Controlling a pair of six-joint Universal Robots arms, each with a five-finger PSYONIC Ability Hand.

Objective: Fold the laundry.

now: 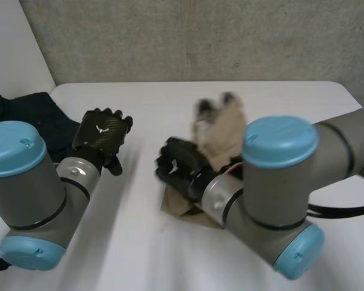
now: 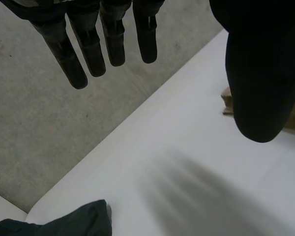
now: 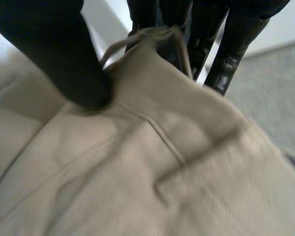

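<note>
White table [image 1: 279, 103]: bears crumpled beige fabric garment [image 1: 221, 136].
Left hand [image 1: 100, 136]: we see fingers spread, empty.
Right hand [image 1: 179, 167]: pinching garment edge.

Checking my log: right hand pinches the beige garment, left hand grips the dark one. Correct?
No: the left wrist view shows the left hand open, holding nothing, the dark garment lying apart. The right hand does pinch the beige garment.
</note>
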